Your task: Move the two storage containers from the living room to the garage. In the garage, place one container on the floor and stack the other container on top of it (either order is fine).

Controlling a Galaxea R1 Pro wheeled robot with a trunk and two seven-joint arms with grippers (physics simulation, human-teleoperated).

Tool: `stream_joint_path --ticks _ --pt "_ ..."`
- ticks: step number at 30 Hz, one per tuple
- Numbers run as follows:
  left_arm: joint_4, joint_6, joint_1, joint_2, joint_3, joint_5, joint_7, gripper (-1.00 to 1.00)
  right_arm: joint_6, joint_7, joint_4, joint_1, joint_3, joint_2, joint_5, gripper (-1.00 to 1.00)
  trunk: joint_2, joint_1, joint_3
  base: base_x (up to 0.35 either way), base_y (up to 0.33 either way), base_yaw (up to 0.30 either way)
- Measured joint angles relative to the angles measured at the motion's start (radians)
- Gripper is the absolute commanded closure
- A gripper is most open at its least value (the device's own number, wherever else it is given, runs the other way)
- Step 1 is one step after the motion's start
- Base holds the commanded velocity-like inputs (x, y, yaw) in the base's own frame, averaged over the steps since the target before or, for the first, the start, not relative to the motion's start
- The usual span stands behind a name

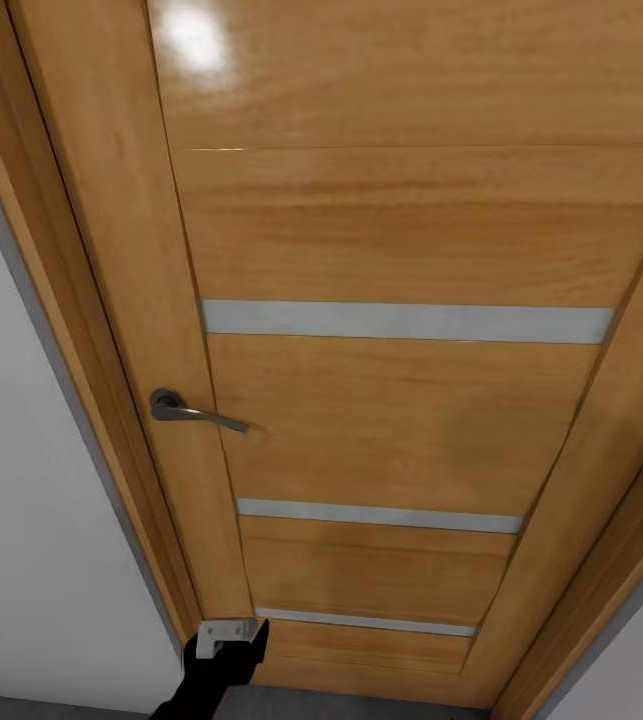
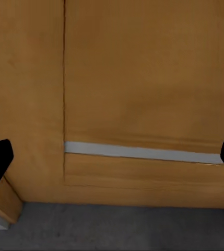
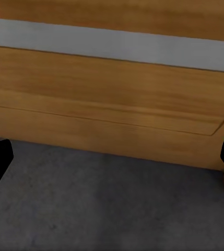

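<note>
A wooden door [image 1: 391, 400] stands right in front of the robot, honey-coloured and glossy, with a bright patch of light reflected near its top. Three pale grey strips [image 1: 406, 322] run across the panel, one above another, and a dark metal lever handle [image 1: 193, 410] sits on the stile at the side nearest the white wall [image 1: 31, 540]. The door frame [image 1: 81, 330] runs between that wall and the door, and a second strip of frame slants down the far side.

Below the door lies the floor [image 3: 106, 204], dark grey and rough like concrete, meeting the bottom rail of the door along a straight line.

Just at the foot of the door, near the frame on the handle side, a black arm with a grey-white block on it [image 1: 223, 640] pokes up into the head view.

The left gripper [image 2: 112, 159] faces the lowest grey strip of the door, fingers spread wide. The right gripper [image 3: 112, 162] looks at the door's bottom edge and the concrete, its fingers likewise far apart, holding nothing.
</note>
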Motion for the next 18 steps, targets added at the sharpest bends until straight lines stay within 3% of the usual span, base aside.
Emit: stream_joint_path --ticks 4,6,11,18 --pt "0.001 0.024 -0.015 -0.002 -0.044 0.000 -0.008 -1.00 0.001 0.000 -0.001 0.000 0.001 0.000 0.000 -1.00 0.000 0.000 0.000 0.000 0.000 0.000" --pt "-0.005 0.081 -0.042 -0.004 -0.057 0.000 -0.011 -1.00 0.001 0.000 -0.001 0.000 0.001 0.000 0.000 -1.00 0.000 0.000 0.000 0.000 0.000 0.000" --pt "-0.010 0.151 -0.066 -0.004 -0.066 0.001 -0.013 -1.00 0.002 0.001 -0.001 0.000 0.001 0.000 0.000 -1.00 0.000 0.000 0.000 0.000 0.000 0.000" --pt "-0.006 0.180 -0.076 -0.003 -0.069 0.001 -0.016 -1.00 0.003 0.005 -0.001 0.000 0.002 0.000 0.000 -1.00 0.000 0.000 -0.002 0.000 0.000 0.020"
